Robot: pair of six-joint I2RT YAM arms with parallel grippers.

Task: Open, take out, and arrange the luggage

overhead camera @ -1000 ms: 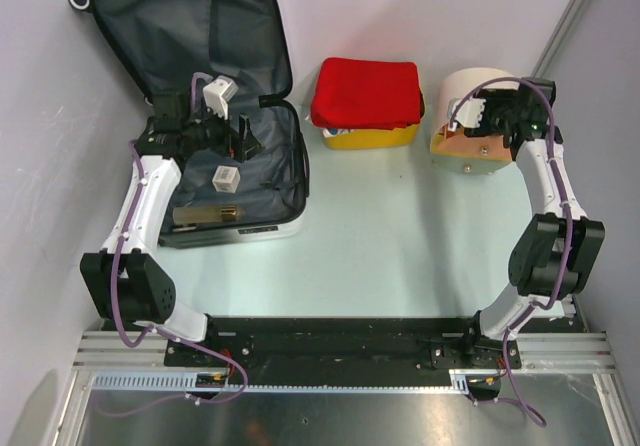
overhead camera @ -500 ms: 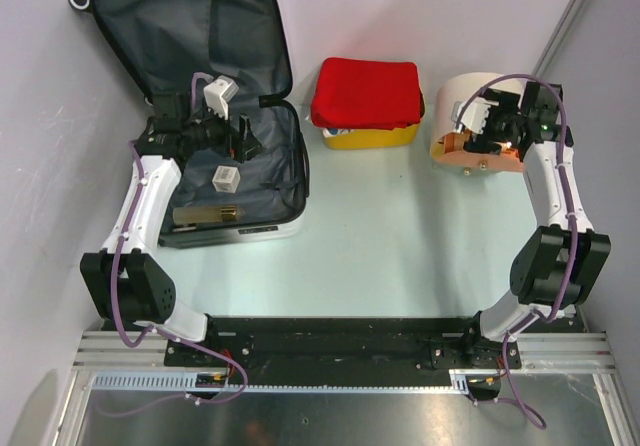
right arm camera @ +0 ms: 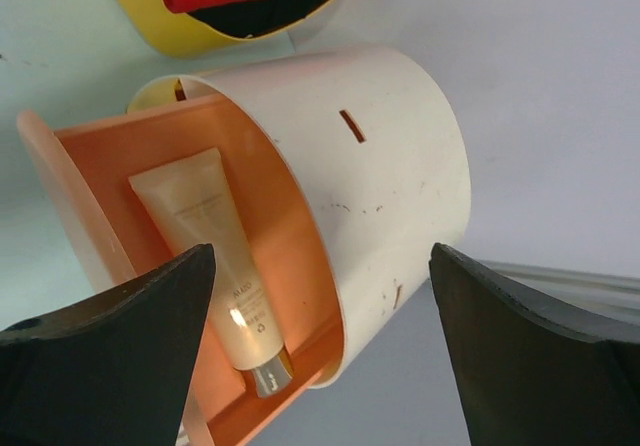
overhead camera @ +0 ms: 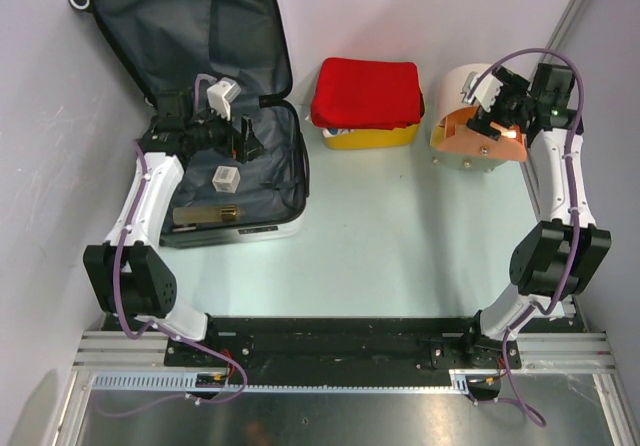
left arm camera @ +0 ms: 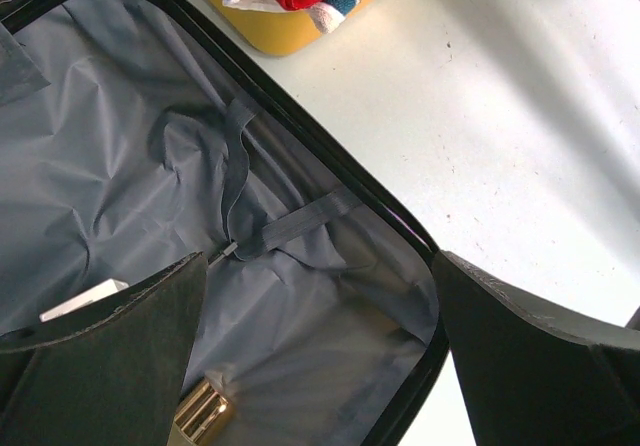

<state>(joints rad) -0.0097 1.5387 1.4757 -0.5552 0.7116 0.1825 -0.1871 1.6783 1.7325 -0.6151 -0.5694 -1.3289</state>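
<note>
The luggage (overhead camera: 200, 26) lies open at the back left, its lid leaning on the wall and its dark grey lining (left arm camera: 120, 186) showing. A small white box (overhead camera: 226, 178) and a gold-capped item (overhead camera: 205, 214) lie in its lower half. My left gripper (overhead camera: 241, 140) hangs open over that half, holding nothing; in the left wrist view, the left gripper (left arm camera: 320, 258) frames the lining and the gold cap (left arm camera: 200, 416). My right gripper (overhead camera: 497, 114) is open and empty above the round drawer box (overhead camera: 462, 86).
The drawer box (right arm camera: 400, 146) has its orange drawer (right arm camera: 90, 166) pulled out, with a cream tube (right arm camera: 215, 256) lying inside. A yellow basket (overhead camera: 370, 138) topped with red cloth (overhead camera: 365, 91) stands between luggage and box. Walls close in on the left and back.
My right gripper has opened wide and lifted back from the drawer, leaving the tube lying in it. The left arm has hardly moved.
</note>
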